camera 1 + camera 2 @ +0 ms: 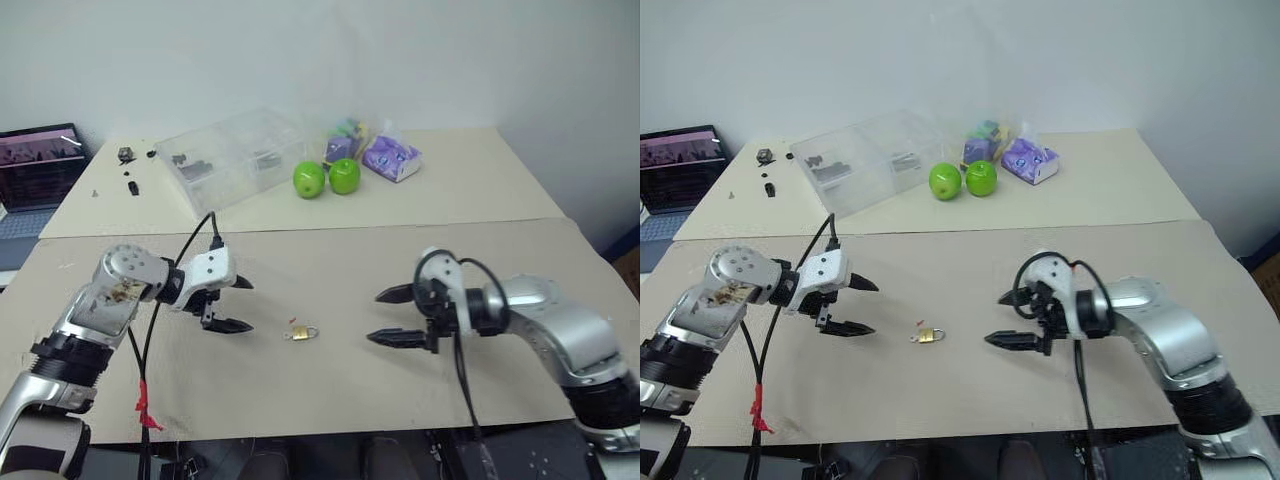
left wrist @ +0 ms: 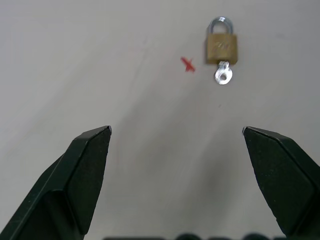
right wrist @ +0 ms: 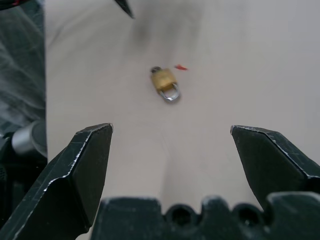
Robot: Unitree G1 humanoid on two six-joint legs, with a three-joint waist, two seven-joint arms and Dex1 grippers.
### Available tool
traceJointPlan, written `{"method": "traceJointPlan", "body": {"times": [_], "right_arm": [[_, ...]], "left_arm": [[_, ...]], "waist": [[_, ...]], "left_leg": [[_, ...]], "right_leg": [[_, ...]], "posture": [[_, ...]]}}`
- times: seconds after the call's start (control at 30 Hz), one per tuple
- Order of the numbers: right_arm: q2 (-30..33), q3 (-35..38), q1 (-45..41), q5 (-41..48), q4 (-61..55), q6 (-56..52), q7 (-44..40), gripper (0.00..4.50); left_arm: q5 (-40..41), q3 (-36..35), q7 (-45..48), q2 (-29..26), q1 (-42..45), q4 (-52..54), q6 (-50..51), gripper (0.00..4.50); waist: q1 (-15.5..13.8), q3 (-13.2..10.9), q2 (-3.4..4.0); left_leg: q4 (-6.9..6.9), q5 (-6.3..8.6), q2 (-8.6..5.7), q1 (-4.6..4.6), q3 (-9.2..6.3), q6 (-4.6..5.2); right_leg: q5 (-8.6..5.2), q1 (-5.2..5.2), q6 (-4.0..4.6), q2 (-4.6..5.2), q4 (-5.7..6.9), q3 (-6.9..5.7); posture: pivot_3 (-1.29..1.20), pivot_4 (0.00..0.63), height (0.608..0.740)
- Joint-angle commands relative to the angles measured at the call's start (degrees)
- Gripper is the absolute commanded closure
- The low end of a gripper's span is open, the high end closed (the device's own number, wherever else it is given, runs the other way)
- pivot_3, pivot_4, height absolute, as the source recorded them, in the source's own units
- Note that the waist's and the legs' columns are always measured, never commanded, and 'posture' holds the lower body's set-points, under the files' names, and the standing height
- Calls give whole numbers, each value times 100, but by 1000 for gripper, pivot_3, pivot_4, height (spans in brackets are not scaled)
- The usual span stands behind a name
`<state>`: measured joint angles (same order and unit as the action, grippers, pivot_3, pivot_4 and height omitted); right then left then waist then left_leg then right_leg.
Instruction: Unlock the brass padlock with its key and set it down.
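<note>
Silvery key shows below brass padlock.

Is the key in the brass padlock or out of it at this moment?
In. The left wrist view shows the silvery key sticking out of the brass padlock, opposite the shackle. The lock lies flat on the table.

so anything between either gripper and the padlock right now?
Nothing visible. The brass padlock lies flat on the table with its key in it, between the open left gripper and the open right gripper. Bare tabletop on both sides. The tiny red mark beside it is flat.
</note>
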<state>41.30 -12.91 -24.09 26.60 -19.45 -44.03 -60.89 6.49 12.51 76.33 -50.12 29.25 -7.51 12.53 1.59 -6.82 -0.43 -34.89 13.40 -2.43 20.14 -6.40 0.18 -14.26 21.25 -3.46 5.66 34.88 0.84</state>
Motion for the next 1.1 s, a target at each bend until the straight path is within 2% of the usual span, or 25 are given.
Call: {"method": "traceJointPlan", "body": {"times": [0.03, 0.43, 0.67, 1.1], "right_arm": [[-377, -329, -375, -274, 356, 310, 89, 0], [-1582, -1149, -1160, -1393, 2098, 1490, 232, 0], [-1864, -1348, -1066, -1753, 2372, 1884, 196, 0], [-2244, -1462, -960, -1938, 2295, 1703, 370, 0]], "left_arm": [[-130, -204, -184, -165, -80, 224, -161, 12], [109, -481, -405, -342, -500, 1189, 480, 12], [156, -504, -427, -338, -483, 1241, 601, 12], [50, -560, -451, -371, -478, 815, 386, 12]], "waist": [[-19, 0, 0], [-10, 0, 5], [20, 0, 6], [100, 1, 7]], "left_leg": [[0, 0, 3, 1, 0, 0], [4, 1, 40, 5, 2, 1], [4, 1, 39, 7, 5, 1], [5, 1, 44, 7, 9, 1]], "right_leg": [[1, 2, 1, -4, 1, 0], [8, 33, 13, -49, 23, 4], [10, 42, 16, -47, 28, 5], [12, 62, 19, -51, 44, 5]], "posture": [[0, 150, 740], [0, 150, 740], [0, 150, 740], [0, 150, 740]]}}
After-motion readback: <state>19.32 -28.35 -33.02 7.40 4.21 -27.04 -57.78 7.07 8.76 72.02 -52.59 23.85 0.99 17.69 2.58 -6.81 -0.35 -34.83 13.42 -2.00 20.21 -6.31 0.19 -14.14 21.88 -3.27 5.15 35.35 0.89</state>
